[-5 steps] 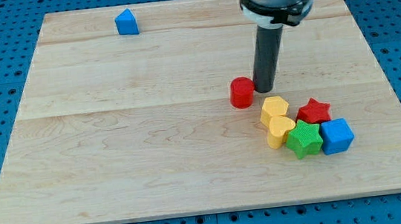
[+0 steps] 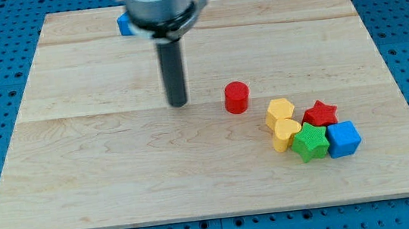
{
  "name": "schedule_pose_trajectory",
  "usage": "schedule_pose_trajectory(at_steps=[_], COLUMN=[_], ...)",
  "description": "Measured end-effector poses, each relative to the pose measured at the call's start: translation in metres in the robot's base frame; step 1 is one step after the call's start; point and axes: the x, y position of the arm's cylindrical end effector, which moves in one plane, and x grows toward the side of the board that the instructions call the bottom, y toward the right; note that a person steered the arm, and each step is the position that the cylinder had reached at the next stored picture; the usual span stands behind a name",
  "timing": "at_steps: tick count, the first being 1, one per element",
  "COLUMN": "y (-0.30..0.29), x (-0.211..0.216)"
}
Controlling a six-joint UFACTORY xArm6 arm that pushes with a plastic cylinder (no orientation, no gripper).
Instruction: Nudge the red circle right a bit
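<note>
The red circle (image 2: 236,97) is a short red cylinder standing near the middle of the wooden board (image 2: 120,177). My tip (image 2: 178,103) rests on the board to the view's left of the red circle, with a clear gap of bare wood between them. The rod rises straight up from the tip to the arm's body at the view's top.
A cluster lies right of and below the red circle: two yellow blocks (image 2: 280,112) (image 2: 286,133), a red star (image 2: 319,113), a green star (image 2: 311,141), a blue cube (image 2: 343,138). A blue block (image 2: 124,24) sits at the top left, partly hidden by the arm.
My tip has moved from the red circle's right side across to its left side. The red circle has shifted slightly left. The arm now partly hides the blue block.
</note>
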Motion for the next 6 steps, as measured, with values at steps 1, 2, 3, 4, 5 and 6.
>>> schedule_pose_trajectory(at_steps=[1, 2, 3, 4, 5, 6], y=[0.046, 0.062, 0.061, 0.061, 0.064, 0.089], x=[0.014, 0.006, -0.014, -0.019, -0.018, -0.015])
